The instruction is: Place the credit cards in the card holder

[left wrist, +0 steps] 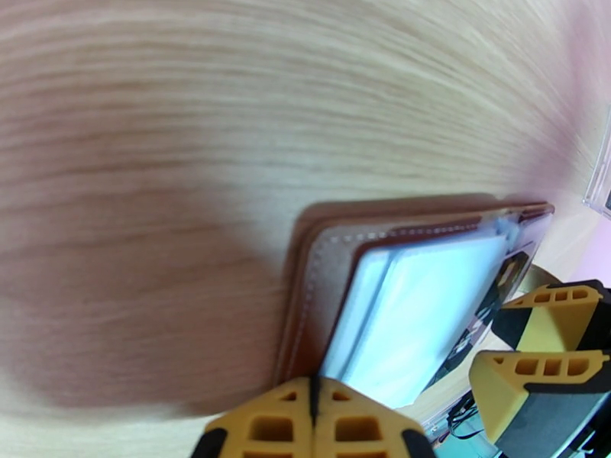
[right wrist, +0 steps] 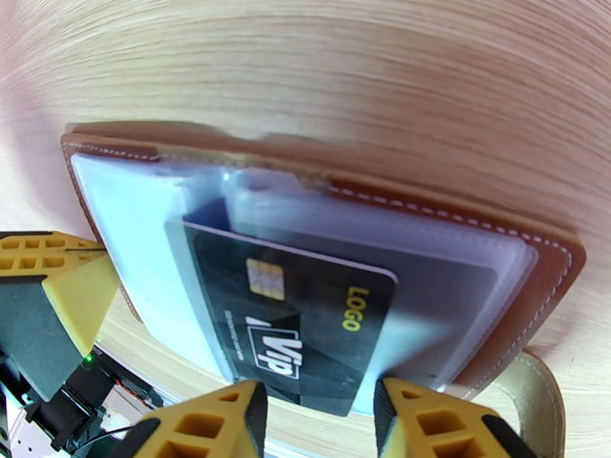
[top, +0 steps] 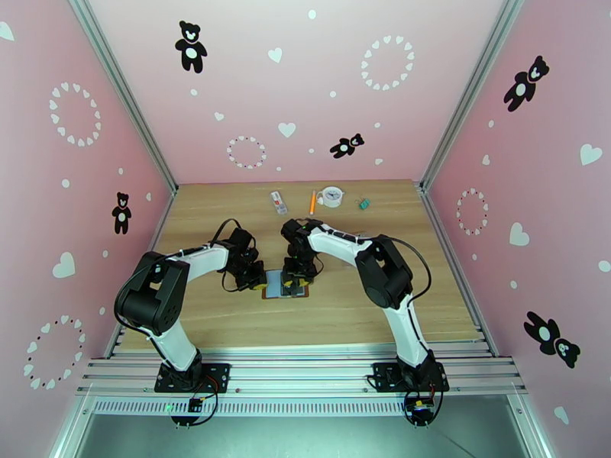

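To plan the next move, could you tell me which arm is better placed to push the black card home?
Probably right: the right gripper sits at the card, while the left gripper is shut at the wallet's edge.

Black card [right wrist: 290,330] lying with its 2 o'clock end uncovered on a cloudy pocket [right wrist: 458,284], wallet strap [right wrist: 538,398] running off-frame at 5 o'clock

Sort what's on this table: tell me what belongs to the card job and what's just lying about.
Belongs to the job:
- card holder
- black card, on top of its pocket

Just lying about, along the far side:
- white-and-red packet
- orange pen
- white round object
- small green item
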{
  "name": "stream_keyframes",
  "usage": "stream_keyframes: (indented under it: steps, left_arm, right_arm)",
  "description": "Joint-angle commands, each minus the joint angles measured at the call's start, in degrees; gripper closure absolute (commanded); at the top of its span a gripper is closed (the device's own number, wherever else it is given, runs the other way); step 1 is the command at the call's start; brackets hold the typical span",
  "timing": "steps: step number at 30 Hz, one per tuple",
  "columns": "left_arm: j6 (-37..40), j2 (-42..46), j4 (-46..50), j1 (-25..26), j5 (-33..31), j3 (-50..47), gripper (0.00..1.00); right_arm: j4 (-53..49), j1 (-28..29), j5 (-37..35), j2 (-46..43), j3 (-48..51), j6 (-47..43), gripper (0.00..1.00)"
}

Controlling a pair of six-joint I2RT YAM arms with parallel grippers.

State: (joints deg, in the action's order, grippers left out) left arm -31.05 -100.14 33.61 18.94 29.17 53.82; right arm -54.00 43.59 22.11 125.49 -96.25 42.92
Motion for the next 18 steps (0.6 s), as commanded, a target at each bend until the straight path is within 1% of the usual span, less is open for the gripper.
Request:
stream_keyframes:
  steps: [1,18]
  left_arm:
    - [0.8,-2.1,2.2,0.3,-3.2,-1.4,0.97]
    - [0.5,-1.8,1.9,0.3,-3.2,-1.5,0.97]
  right_arm:
    - [-0.4,0.8,0.5,2.2,-1.6,0.0,0.59]
    - [-2.4,2.7,2.1,5.1,-6.7,1.3,0.63]
